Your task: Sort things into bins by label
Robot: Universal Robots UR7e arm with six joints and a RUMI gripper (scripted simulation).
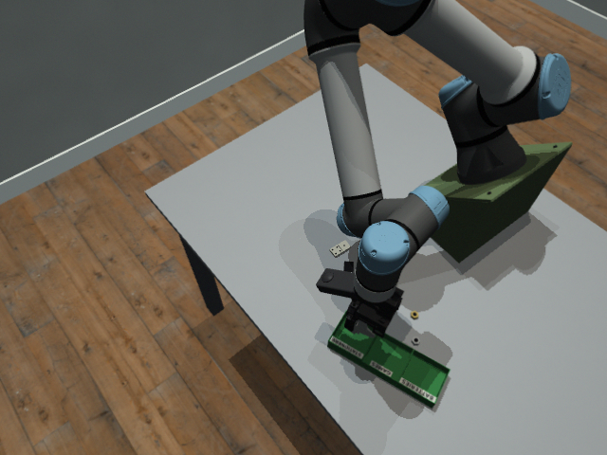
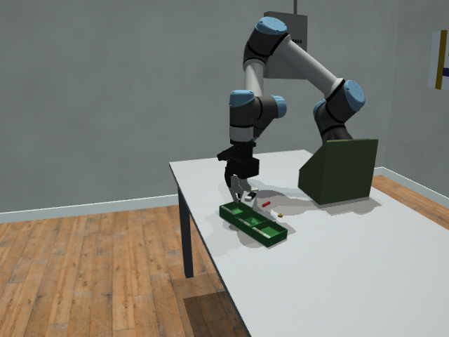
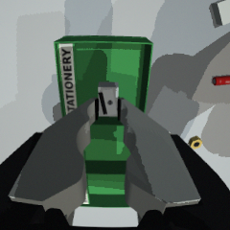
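My gripper (image 2: 238, 199) (image 3: 108, 100) is shut on a small grey metal pencil sharpener (image 3: 108, 96), held above the STATIONERY compartment. The green tray (image 1: 443, 384) (image 2: 253, 234) (image 3: 103, 39) stands upright, with compartments labelled STATIONERY, GAMES and BATTERIES; no things show in them. A white domino (image 1: 339, 248) (image 2: 254, 189) lies on the table. Near it lies a black and white eraser (image 1: 349, 265) (image 2: 250, 196) (image 3: 224, 11), mostly hidden in the top view. A red battery (image 2: 266, 203) (image 3: 222, 80) lies nearby, hidden in the top view. A brass nut (image 1: 414, 315) (image 2: 280, 215) (image 3: 195, 142) and a steel nut (image 1: 415, 340) lie beside the tray.
The arm's green wedge-shaped base (image 1: 495, 225) (image 2: 348, 174) stands behind the tray and loose things. The table's edge (image 1: 274, 350) runs along the labelled side of the tray, some way off.
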